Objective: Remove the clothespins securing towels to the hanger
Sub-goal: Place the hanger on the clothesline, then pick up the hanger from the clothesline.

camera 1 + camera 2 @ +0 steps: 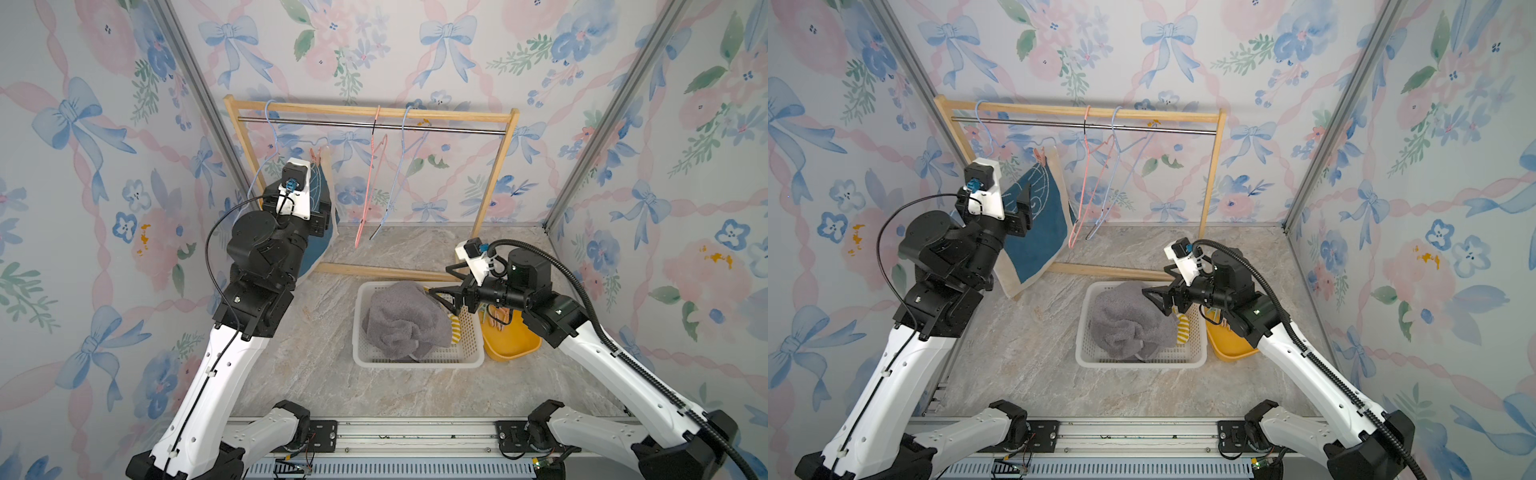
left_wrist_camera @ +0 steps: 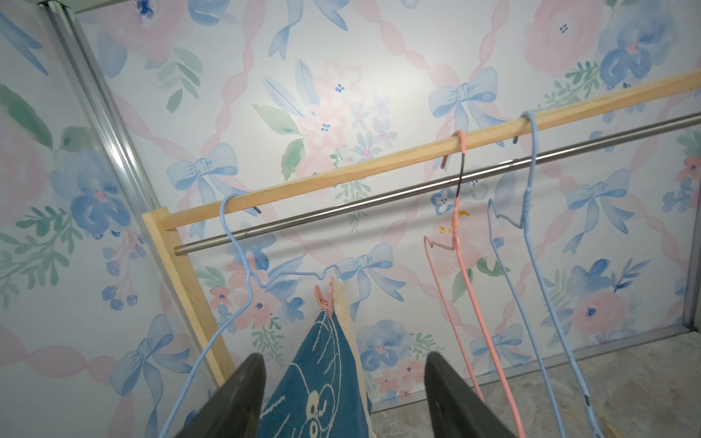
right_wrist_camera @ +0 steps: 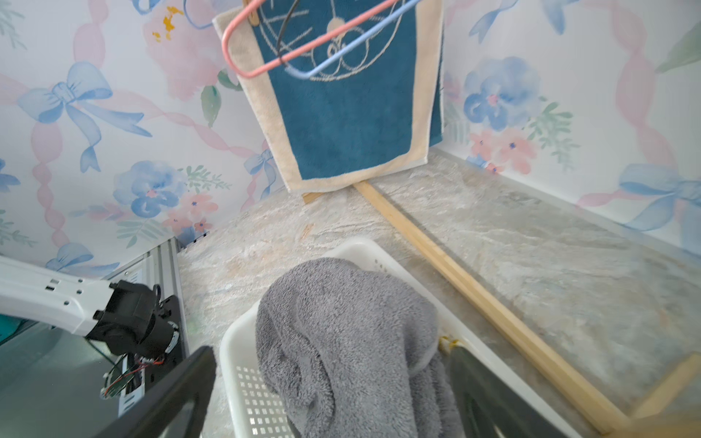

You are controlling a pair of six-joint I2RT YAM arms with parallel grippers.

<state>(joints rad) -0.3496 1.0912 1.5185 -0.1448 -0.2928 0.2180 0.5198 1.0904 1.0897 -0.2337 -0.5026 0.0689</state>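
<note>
My left hand (image 2: 343, 358) is open, its jaws spread to either side of the dark blue towel (image 2: 315, 383). The towel hangs from the blue hanger, with a pink clothespin (image 2: 323, 299) at one corner. My right hand (image 1: 439, 281) is wide open and holds nothing. It hovers above the white basket (image 1: 415, 365) on the desk (image 1: 316, 332), where the grey towel (image 1: 401, 320) lies. More clothespins (image 1: 496, 319) sit in the yellow tub (image 1: 513, 345).
</note>
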